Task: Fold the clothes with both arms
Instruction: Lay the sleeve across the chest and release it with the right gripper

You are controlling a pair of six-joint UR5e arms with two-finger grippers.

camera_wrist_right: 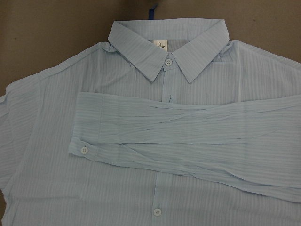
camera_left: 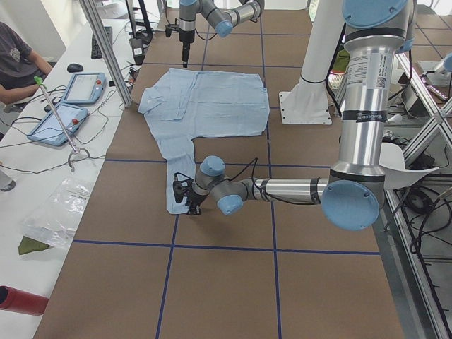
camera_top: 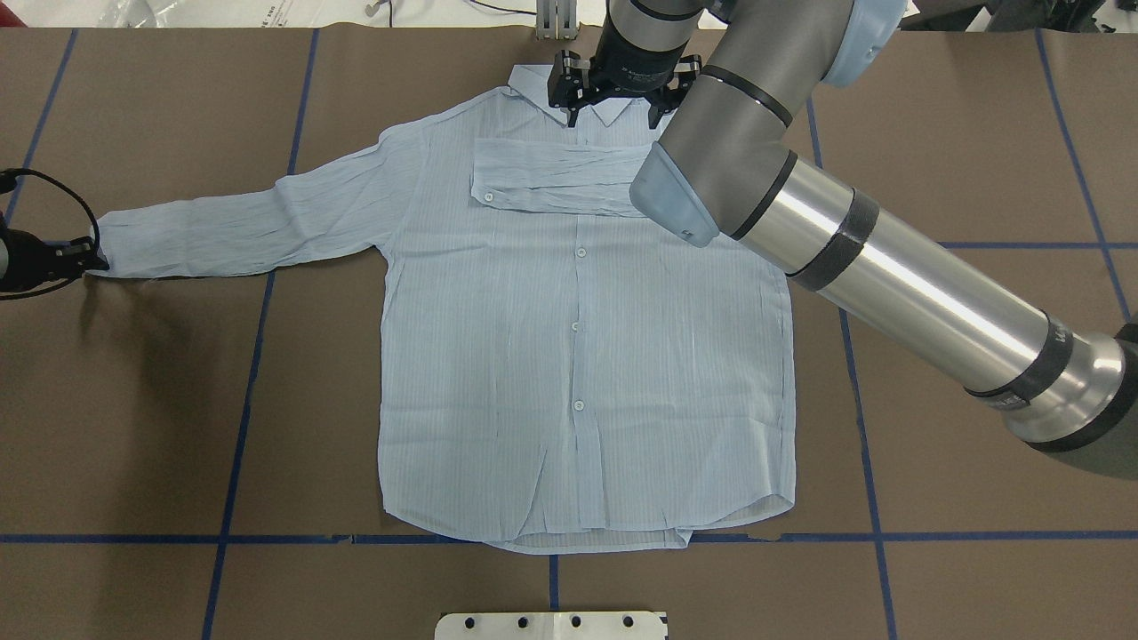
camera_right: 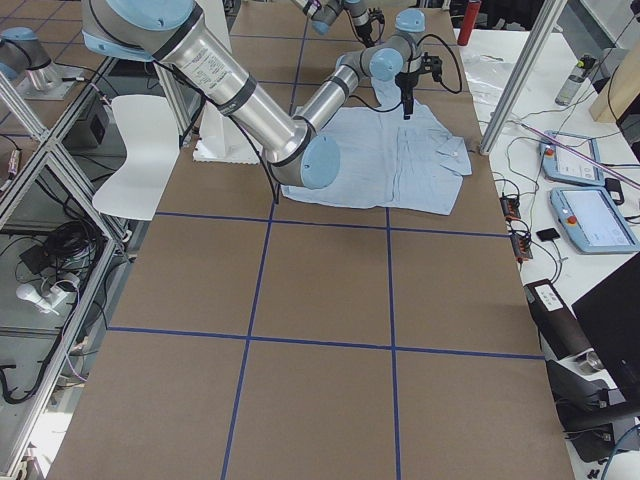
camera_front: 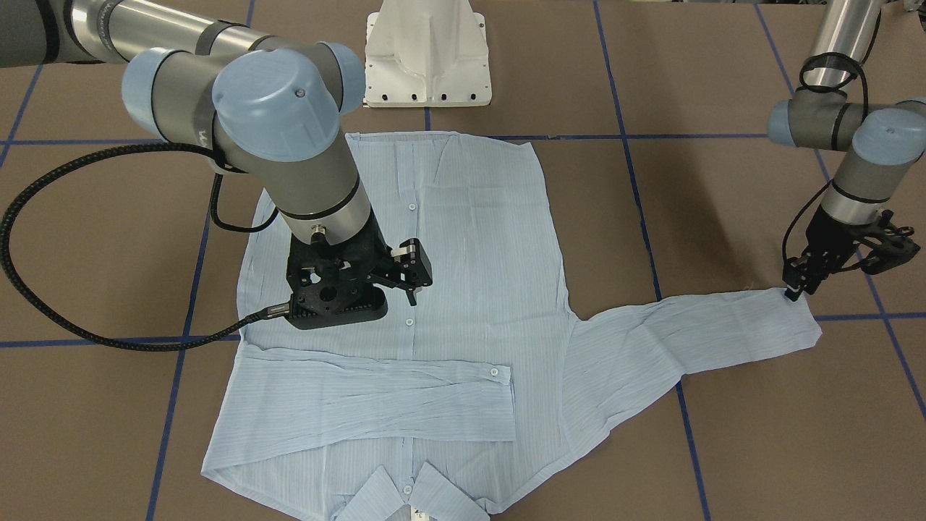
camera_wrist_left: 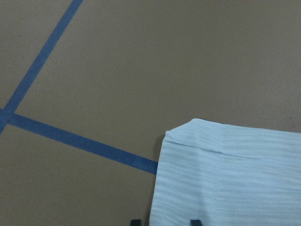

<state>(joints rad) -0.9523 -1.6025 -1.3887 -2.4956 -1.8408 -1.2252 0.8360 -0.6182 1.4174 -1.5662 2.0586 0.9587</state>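
Observation:
The pale blue striped shirt [camera_front: 477, 239] [camera_top: 578, 373] lies flat on the brown table, buttoned side up, its collar [camera_wrist_right: 164, 47] away from the robot. One sleeve [camera_top: 551, 178] [camera_wrist_right: 188, 136] is folded across the chest. The other sleeve [camera_top: 240, 227] [camera_front: 687, 333] stretches out sideways. My left gripper [camera_front: 796, 291] [camera_top: 93, 260] is down at that sleeve's cuff [camera_wrist_left: 225, 179], and a narrow gap shows between its fingertips [camera_wrist_left: 135, 221], with the flat cuff edge in that gap. Above the chest, my right gripper [camera_front: 414, 273] [camera_top: 615, 102] hovers open and holds nothing.
The white pedestal base [camera_front: 427, 58] stands by the shirt's hem. The right arm's black cable [camera_front: 43, 289] loops over the table. Blue tape lines [camera_top: 249, 373] cross the brown surface. A side bench carries tablets [camera_left: 63, 106], and a seated person [camera_left: 18, 60] is beside it.

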